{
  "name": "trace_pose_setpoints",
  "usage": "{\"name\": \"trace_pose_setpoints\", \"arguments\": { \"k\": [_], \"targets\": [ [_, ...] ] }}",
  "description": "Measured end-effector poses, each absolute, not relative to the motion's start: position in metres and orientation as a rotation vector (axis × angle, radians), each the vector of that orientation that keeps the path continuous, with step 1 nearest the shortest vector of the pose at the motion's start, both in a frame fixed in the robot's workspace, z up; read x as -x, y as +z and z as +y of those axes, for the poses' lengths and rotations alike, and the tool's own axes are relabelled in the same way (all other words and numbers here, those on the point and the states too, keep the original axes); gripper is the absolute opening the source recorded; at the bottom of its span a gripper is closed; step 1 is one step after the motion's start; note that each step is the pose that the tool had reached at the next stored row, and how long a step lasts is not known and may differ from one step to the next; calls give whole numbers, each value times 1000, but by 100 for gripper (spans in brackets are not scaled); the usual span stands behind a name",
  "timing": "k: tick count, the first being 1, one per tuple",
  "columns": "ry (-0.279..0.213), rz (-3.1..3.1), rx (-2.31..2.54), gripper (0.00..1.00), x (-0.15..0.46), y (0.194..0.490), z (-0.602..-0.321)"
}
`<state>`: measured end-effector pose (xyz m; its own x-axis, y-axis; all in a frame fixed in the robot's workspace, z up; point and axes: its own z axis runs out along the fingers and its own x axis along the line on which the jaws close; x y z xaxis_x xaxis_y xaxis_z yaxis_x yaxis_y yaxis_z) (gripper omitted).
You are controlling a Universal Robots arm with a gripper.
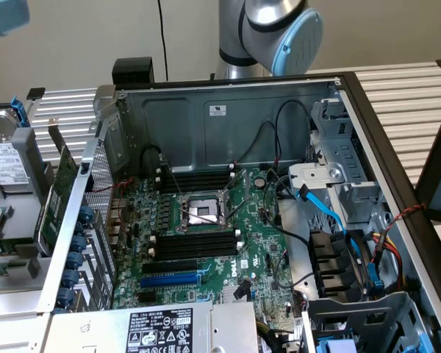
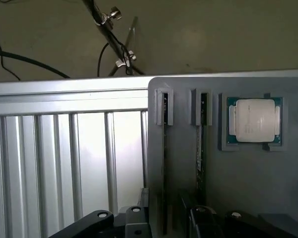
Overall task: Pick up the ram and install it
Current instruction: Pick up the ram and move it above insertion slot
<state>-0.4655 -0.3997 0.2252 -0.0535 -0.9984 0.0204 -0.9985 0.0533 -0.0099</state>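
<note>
Grey tray (image 2: 248, 188), two ram sticks (image 2: 200, 144) standing edge-up, processor (image 2: 255, 120) seated alongside

Arm: my silver joint (image 1: 253, 29), fitted with a round blue cap (image 1: 298, 33), stood high at the exterior view's top centre.
Gripper: my gripper (image 2: 161, 223), black housing with bright screw heads, sat close before my wrist camera.

Exterior camera looked down into the case (image 1: 228, 132); wrist camera faced the tray (image 2: 248, 178) close before the gripper (image 2: 164, 225), sharing slatted table (image 1: 408, 95).
</note>
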Motion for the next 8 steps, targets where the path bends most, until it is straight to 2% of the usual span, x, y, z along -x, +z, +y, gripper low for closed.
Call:
{"name": "trace_pose_setpoints", "arguments": {
  "k": [8],
  "targets": [
    [29, -2276, -2158, 36, 466, 213, -400]
  ]
}}
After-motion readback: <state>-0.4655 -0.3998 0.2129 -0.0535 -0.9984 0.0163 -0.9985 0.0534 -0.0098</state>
